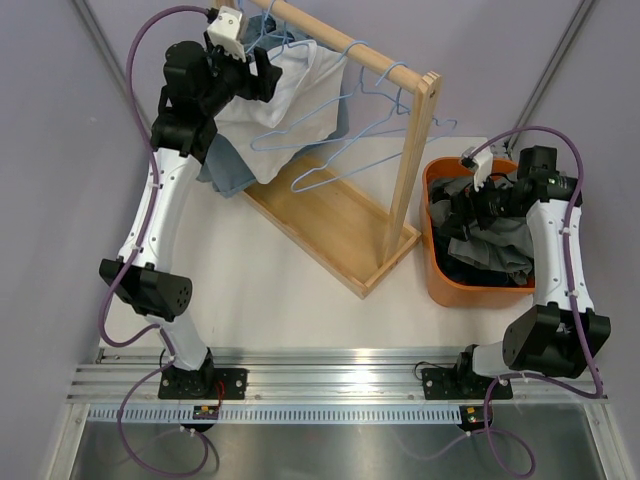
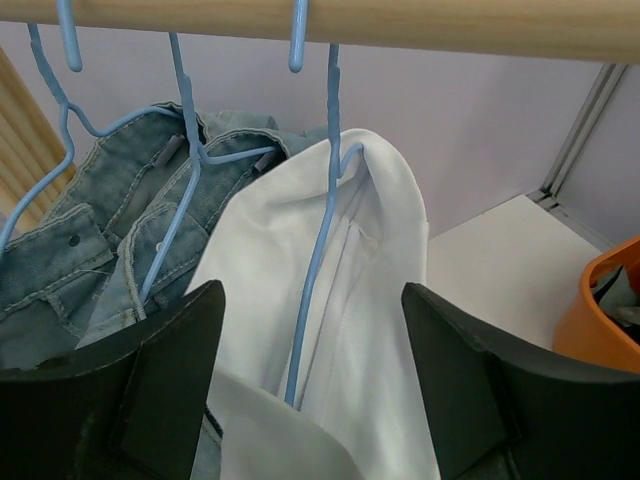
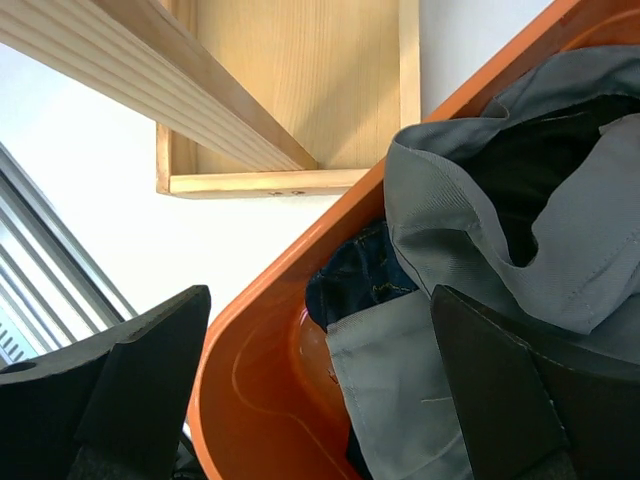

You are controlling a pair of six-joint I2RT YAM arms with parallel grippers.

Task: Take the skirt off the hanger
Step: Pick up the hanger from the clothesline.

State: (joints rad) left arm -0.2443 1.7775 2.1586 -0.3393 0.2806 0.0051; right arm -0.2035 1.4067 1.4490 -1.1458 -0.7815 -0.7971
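A white table [image 1: 250, 290] holds a wooden rack [image 1: 330, 225] that runs diagonally from the far left toward the near right. An orange bin [image 1: 440, 290] stands just to its right, close to the rack's near corner.

The left arm [image 1: 160, 210] reaches up to the far end of the rack's rail [image 1: 340, 45]. The right arm [image 1: 550, 250] bends over the bin, which is heaped with grey clothes [image 1: 490, 250] and some darker ones.

The skirt [image 2: 350, 300], plain white, hangs from the rail at the far end on a blue hanger [image 2: 320, 250]. Denim [image 2: 110, 230] hangs just beside it on its left in the wrist view, on blue hangers of its own. Two bare hangers [image 1: 340, 150] dangle further along the rail.

The left gripper [image 2: 310, 295] is spread, one finger on each side of the skirt. Whether either finger touches the cloth is hard to tell from this angle. The right gripper [image 3: 320, 295] is spread wide over the bin's left rim, holding nothing.
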